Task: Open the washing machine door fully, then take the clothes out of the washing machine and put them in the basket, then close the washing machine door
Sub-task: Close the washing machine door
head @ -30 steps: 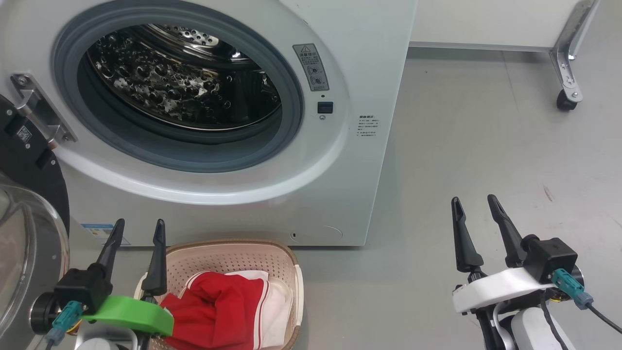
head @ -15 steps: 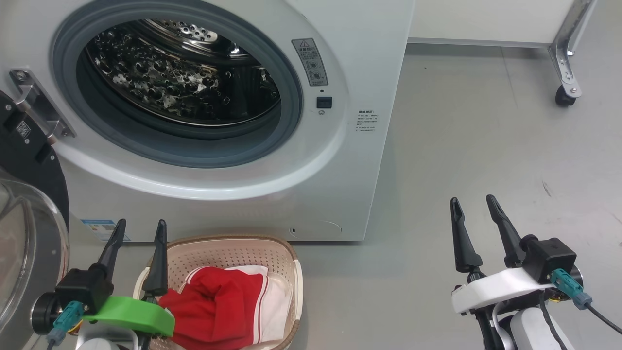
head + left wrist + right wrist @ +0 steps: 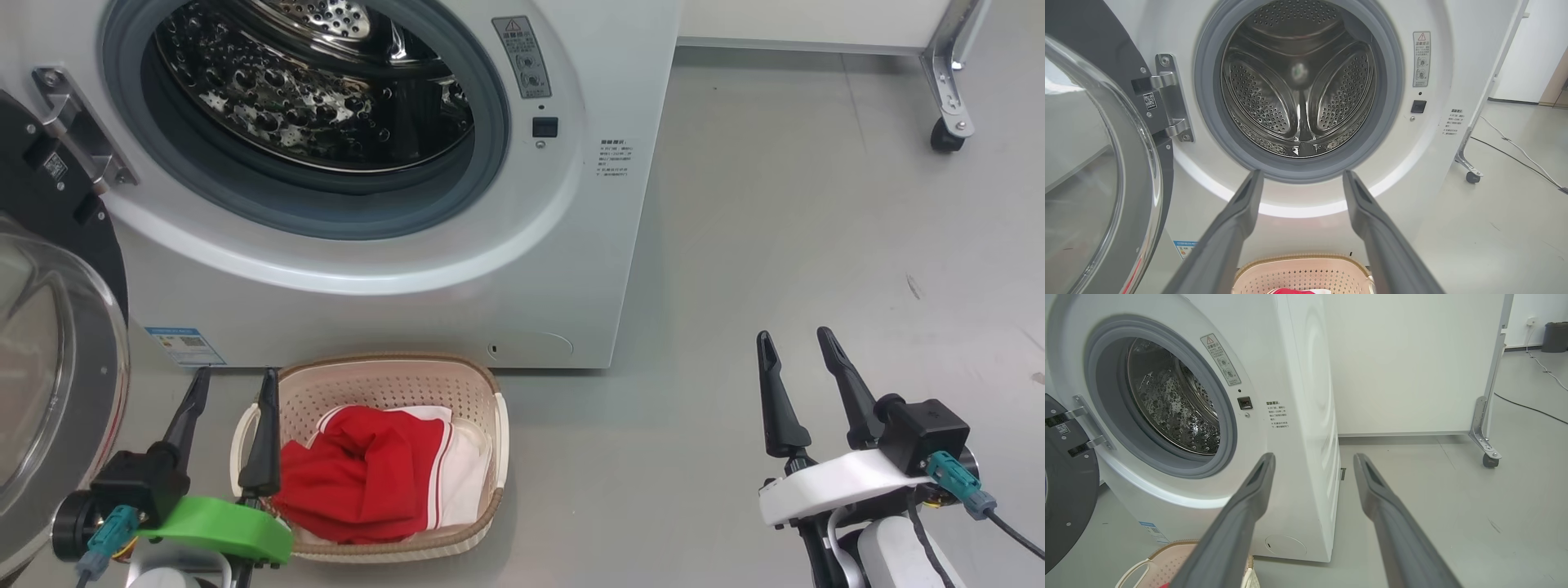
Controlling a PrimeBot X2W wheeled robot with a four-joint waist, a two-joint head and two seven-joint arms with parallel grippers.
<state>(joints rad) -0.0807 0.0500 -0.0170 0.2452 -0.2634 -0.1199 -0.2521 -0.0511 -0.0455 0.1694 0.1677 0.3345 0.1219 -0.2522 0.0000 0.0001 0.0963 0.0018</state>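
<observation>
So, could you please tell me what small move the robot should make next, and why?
Probably swing the open left gripper toward the washing machine door and start pushing it shut: the drum looks empty, the clothes lie in the basket, and the door hangs open on that side.

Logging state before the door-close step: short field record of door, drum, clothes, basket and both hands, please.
door: washing machine door swung open on its hinge, left of the washing machine
drum: drum with no clothes visible inside
clothes: red and white clothes piled in the basket
basket place: on the floor in front of the machine
left hand: left hand open, empty, by the basket's left edge
right hand: right hand open, empty, over the floor
left to do: close the door
</observation>
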